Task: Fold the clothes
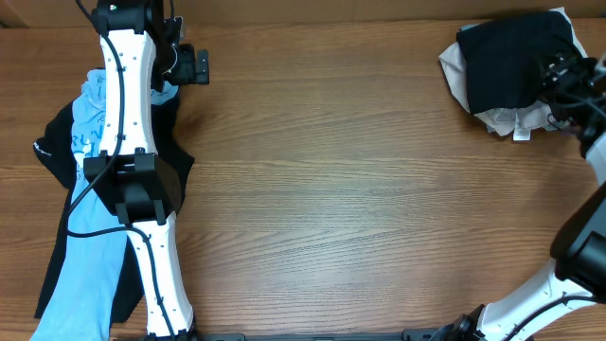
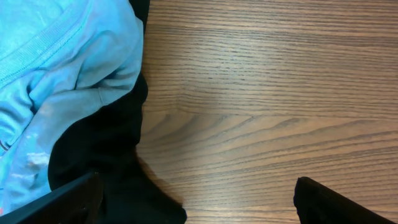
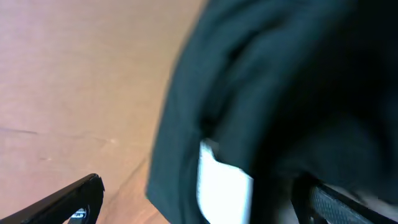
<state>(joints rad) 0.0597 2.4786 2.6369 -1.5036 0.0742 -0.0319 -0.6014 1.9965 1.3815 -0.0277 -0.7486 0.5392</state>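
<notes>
Bench (image 1: 360, 189): brown wood that carries everything. Its wide bare middle lies between the two grippers.
Black shirt (image 1: 175, 166): lies spread out under the left arm, on the near side of the left gripper. In the left wrist view the black shirt (image 2: 106, 155) reaches under the left finger, and its edge ends on the bench between the fingers.
Blue tee (image 1: 85, 246): lies wrinkled on top of the black shirt, with pale print on it. It runs from just beside the left gripper toward the front edge of the bench. In the left wrist view the blue tee (image 2: 56, 68) is up and to the left, apart from the fingers.
Black bundle (image 1: 511, 57): crumpled, directly at the right gripper. In the right wrist view the black bundle (image 3: 292, 81) fills most of the picture, which is blurred.
White cloth (image 1: 456, 74): lies under the black bundle and shows at the edges away from the right gripper.
Left gripper (image 2: 196, 205): jaws spread wide and holding nothing, with mostly bare bench between them.
Right gripper (image 3: 205, 202): jaws spread wide with the black bundle between them. I cannot tell if they touch it.
Label (image 1: 521, 134): small and white, at the front edge of the pile, near the right gripper.
</notes>
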